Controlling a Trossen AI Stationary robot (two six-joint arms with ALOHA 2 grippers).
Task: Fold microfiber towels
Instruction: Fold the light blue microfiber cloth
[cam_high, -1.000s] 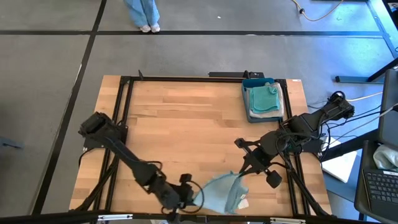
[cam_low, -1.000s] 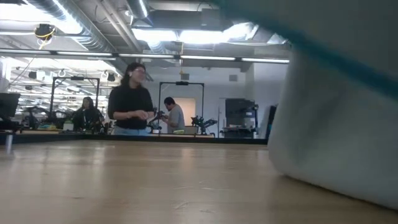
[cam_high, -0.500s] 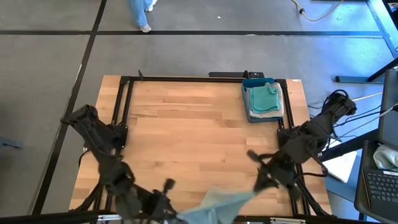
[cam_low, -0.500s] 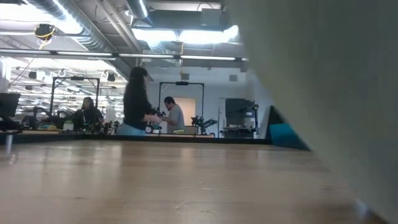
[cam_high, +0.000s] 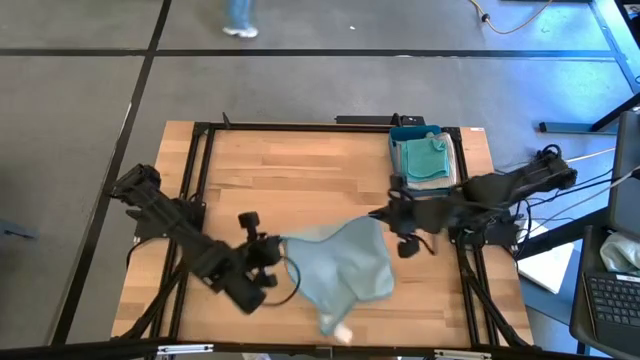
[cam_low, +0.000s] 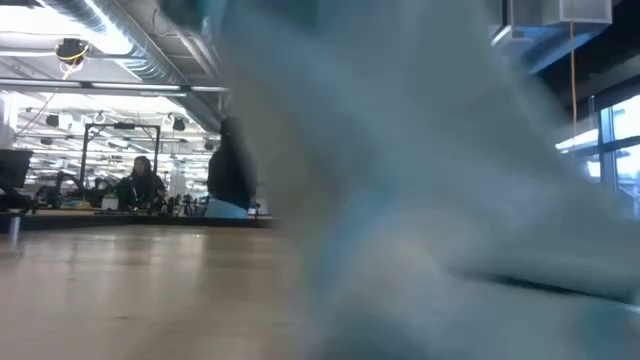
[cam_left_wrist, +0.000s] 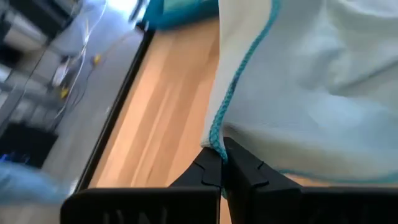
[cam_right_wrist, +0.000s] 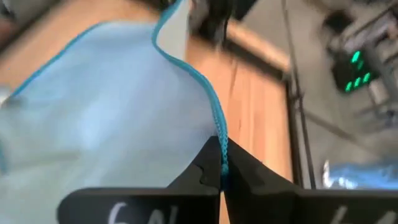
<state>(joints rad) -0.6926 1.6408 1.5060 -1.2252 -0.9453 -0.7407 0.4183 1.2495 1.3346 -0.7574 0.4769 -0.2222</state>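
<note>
Your left gripper (cam_high: 281, 246) and right gripper (cam_high: 384, 214) each pinch a corner of the pale blue teal-edged microfiber towel (cam_high: 345, 270) — since a second ago they've carried it from the near edge to mid-table, spread out between them.

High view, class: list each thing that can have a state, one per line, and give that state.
Pale blue towel: spread out, held at two corners.
Left gripper: jaws shut on pale blue towel.
Right gripper: jaws shut on pale blue towel.
Blue tray: holds stacked folded towels.
</note>
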